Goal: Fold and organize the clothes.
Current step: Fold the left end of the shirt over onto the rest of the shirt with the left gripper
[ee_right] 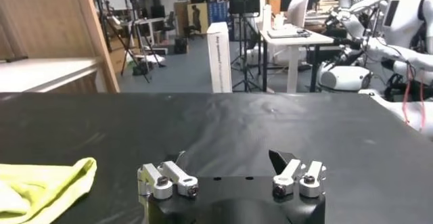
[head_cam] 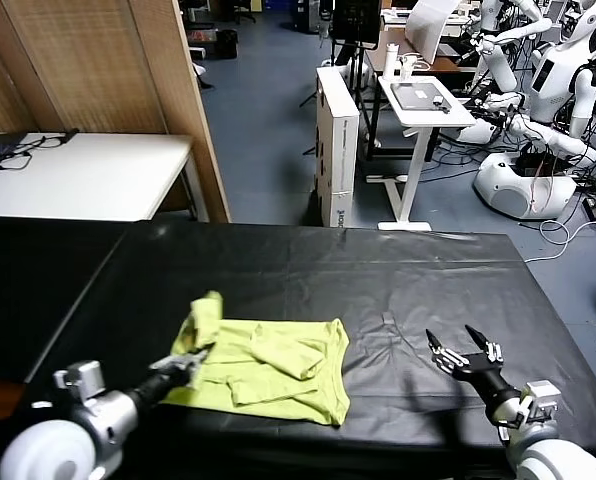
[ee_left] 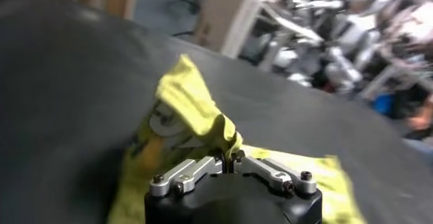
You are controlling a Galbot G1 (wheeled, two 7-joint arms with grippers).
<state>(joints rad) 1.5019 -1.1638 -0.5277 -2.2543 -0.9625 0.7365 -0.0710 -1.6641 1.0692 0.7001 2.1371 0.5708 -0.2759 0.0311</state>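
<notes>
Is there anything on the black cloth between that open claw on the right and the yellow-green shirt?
Nothing: in the head view only bare black table cover lies between the right tool and the T-shirt.

I see the T-shirt [head_cam: 268, 370] as soft matt cotton, creased and rumpled. The table cover [head_cam: 378, 280] looks like thin black sheeting, slightly glossy and wrinkled. My left gripper [ee_left: 230, 159] shows brushed bare-metal links on a glossy black plastic body; the right gripper [ee_right: 230, 164] looks alike.
</notes>
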